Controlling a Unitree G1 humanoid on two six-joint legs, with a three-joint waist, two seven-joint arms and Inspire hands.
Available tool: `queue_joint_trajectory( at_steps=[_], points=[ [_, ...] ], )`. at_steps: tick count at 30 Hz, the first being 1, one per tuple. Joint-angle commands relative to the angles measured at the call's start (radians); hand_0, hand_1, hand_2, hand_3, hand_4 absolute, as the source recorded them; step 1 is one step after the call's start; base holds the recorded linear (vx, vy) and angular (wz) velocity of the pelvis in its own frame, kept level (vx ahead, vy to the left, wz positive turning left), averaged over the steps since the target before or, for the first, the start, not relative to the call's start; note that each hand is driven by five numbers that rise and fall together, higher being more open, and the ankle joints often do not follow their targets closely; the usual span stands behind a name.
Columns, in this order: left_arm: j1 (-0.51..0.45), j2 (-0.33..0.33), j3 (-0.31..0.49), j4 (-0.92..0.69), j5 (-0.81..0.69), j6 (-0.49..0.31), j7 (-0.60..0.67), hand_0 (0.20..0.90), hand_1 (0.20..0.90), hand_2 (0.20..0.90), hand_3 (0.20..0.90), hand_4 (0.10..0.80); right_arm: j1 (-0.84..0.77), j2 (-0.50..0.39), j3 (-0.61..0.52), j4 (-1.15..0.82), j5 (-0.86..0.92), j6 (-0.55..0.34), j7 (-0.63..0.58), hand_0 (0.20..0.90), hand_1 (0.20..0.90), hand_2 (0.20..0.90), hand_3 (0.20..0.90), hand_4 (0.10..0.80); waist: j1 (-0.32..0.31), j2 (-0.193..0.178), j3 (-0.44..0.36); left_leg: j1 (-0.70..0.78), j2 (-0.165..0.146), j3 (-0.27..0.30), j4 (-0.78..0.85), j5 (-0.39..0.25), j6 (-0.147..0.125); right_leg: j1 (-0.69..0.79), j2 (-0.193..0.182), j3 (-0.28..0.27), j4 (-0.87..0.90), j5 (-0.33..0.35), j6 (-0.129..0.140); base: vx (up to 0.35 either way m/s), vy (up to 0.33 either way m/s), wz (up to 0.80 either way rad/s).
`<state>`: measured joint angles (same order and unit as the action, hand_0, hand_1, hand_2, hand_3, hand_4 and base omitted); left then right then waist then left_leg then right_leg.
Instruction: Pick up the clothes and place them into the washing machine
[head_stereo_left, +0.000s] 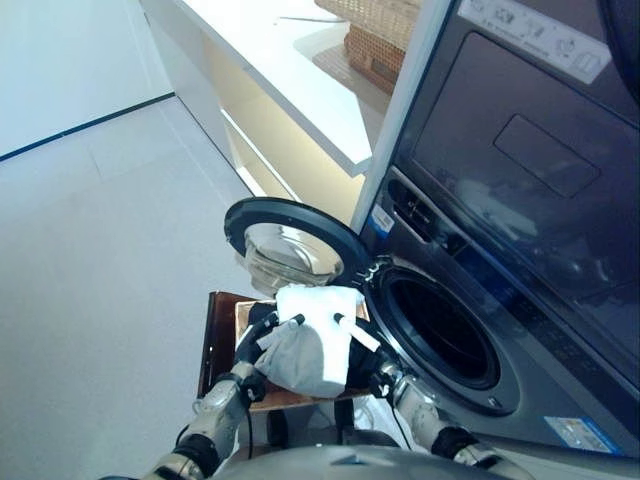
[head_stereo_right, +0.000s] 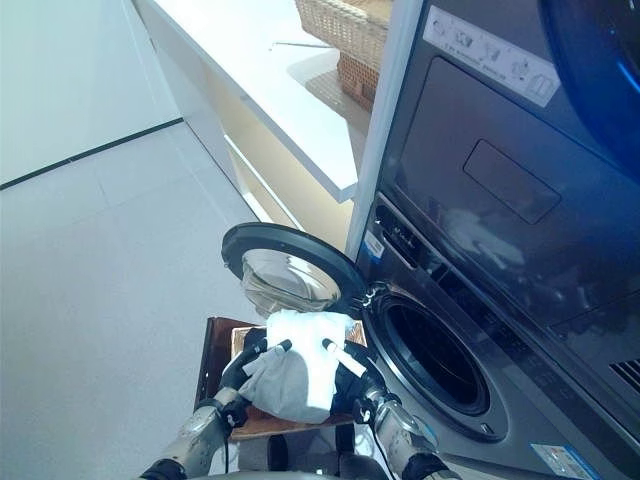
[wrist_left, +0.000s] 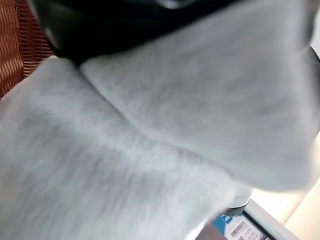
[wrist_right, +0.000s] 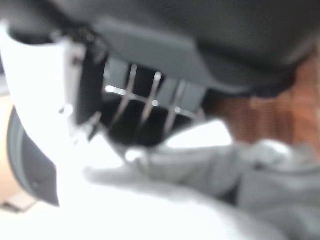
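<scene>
Clothes (head_stereo_left: 312, 345), a white and grey bundle at lower centre of the frame, held between both hands above a brown wicker basket. Left hand (head_stereo_left: 258, 340) has its fingers curled round the bundle's left side; right hand (head_stereo_left: 365, 352) has its fingers curled round the right side. Washing machine (head_stereo_left: 520, 300) fills the right of the frame; its drum opening (head_stereo_left: 440, 335) is dark, contents not discernible. Round door (head_stereo_left: 290, 245) stands open, just above the bundle. Wicker basket (head_stereo_right: 345, 30) sits on the white bench (head_stereo_right: 270, 70), top centre.
</scene>
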<state>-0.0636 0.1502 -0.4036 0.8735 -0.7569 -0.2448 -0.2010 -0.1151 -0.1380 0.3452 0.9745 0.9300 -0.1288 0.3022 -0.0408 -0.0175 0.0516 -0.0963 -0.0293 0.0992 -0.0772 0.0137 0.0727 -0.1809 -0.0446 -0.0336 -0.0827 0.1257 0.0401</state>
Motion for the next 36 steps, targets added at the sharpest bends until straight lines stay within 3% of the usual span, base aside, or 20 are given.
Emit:
queue_joint_trajectory(
  at_steps=[1,36],
  points=[
    [-0.087,-0.064,0.051,-0.019,0.01,-0.078,-0.036,0.9,0.9,0.9,0.9,0.8,-0.032,0.026,-0.055,0.008,0.041,-0.037,0.03,0.2,0.2,0.2,0.2,0.3,0.003,-0.031,-0.03,-0.019,-0.029,0.002,0.047,-0.06,-0.06,0.047,-0.015,-0.008,-0.005,-0.036,0.042,0.0,0.0,0.0],
    [-0.074,-0.062,0.116,0.015,-0.015,-0.105,0.007,0.9,0.9,0.9,0.9,0.8,-0.009,0.018,-0.379,0.216,0.249,-0.104,-0.072,0.2,0.2,0.2,0.2,0.3,-0.019,-0.014,-0.025,-0.012,-0.031,0.007,0.042,-0.069,-0.057,0.047,-0.016,0.0,-0.002,-0.04,0.044,0.0,0.001,0.0]
  ],
)
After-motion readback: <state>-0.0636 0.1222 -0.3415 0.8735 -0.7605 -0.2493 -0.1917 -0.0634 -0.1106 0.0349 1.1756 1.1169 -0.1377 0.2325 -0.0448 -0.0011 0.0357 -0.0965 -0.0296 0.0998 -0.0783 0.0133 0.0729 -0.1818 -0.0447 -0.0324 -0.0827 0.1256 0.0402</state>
